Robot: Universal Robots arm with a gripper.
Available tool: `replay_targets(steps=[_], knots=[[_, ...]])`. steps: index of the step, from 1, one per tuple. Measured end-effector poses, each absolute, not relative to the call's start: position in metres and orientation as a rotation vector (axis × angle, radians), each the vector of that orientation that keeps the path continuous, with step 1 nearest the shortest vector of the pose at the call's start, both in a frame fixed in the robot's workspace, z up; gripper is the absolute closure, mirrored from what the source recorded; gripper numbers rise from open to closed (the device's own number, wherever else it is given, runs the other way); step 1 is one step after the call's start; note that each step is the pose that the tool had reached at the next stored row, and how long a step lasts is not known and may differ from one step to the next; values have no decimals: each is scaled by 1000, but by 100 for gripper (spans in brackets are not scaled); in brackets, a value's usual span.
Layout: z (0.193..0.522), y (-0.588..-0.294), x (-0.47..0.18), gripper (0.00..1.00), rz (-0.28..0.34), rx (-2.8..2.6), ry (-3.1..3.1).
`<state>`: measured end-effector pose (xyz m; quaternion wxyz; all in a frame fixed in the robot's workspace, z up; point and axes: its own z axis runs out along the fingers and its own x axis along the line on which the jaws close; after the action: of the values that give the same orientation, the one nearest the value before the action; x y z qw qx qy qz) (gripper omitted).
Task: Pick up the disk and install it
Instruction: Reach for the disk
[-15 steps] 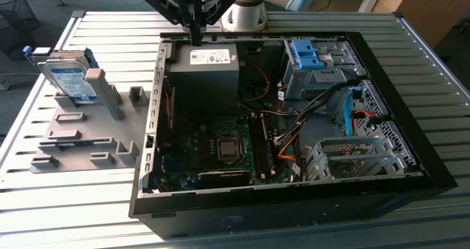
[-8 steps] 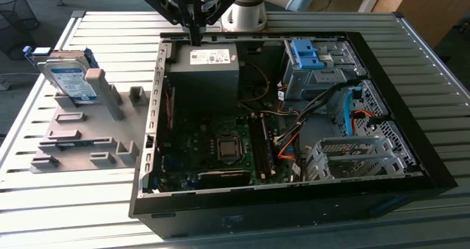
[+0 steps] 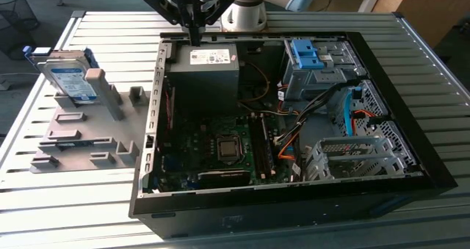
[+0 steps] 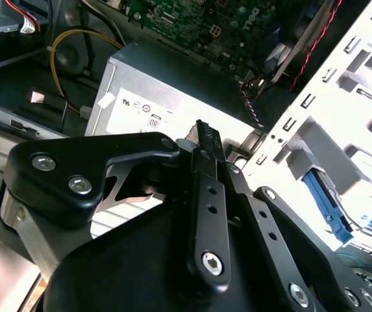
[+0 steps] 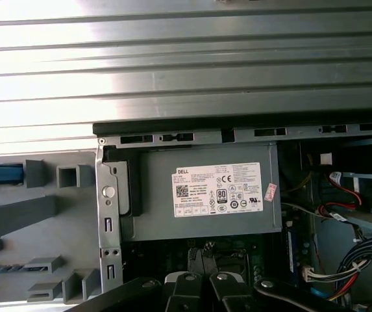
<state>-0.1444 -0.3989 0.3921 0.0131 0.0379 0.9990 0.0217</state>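
Gripper (image 3: 195, 38) hangs above power supply (image 3: 209, 72), fingers pressed together, holding nothing. Disk (image 3: 67, 79) stands propped in grey rack (image 3: 81, 133), well apart from your gripper, outside case (image 3: 441, 172). Likely rigid, weighty, shock-sensitive; take it by side edges, squarely.

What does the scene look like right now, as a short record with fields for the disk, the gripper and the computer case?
disk: propped in the grey fixture, to the exterior view's left of the case, not held
gripper: fingers shut, empty, above the power supply
case: open, lying on the slatted table
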Motion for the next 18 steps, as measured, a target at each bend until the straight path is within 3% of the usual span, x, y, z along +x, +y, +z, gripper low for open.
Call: replay_targets(steps=[18], knots=[[392,-399,-148,89,68,118,3113]])
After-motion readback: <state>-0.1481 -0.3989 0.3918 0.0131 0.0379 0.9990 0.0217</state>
